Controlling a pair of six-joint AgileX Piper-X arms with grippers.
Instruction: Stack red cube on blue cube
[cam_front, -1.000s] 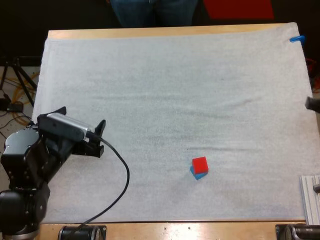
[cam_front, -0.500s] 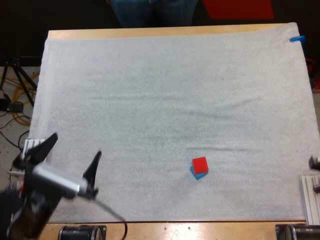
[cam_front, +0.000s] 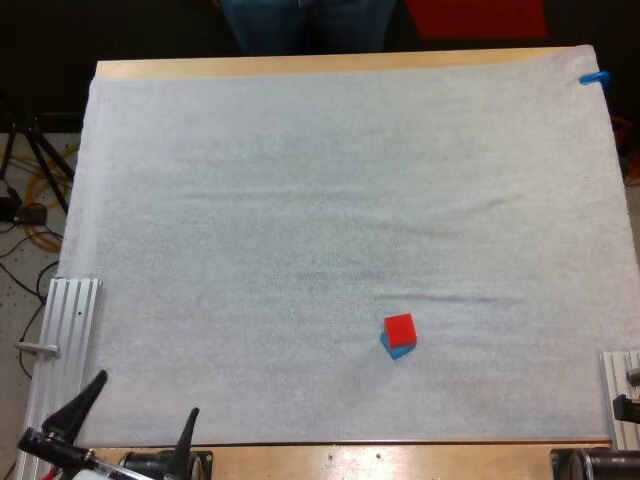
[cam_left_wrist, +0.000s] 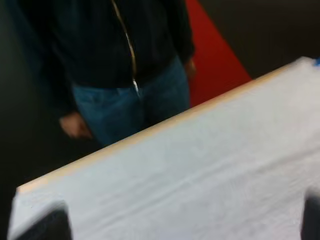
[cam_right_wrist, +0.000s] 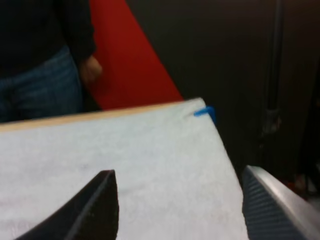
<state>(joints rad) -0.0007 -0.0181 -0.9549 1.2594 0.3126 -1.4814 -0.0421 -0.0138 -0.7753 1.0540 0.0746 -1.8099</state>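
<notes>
red cube (cam_front: 400, 328) sits atop blue cube (cam_front: 400, 351) on nubby mat (cam_front: 300, 200); left pincer (cam_front: 148, 394), right pincer (cam_right_wrist: 179, 172) gape empty.

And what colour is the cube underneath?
Blue. The lower cube peeks out beneath the red cube; the high view shows it best.

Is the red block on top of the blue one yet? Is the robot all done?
It looks done. The red cube sits on the blue cube, which peeks out underneath it. Nothing is in hand: the left gripper and the right gripper are both open, holding nothing, and well away from the stack. Nothing seems left to do.
</notes>
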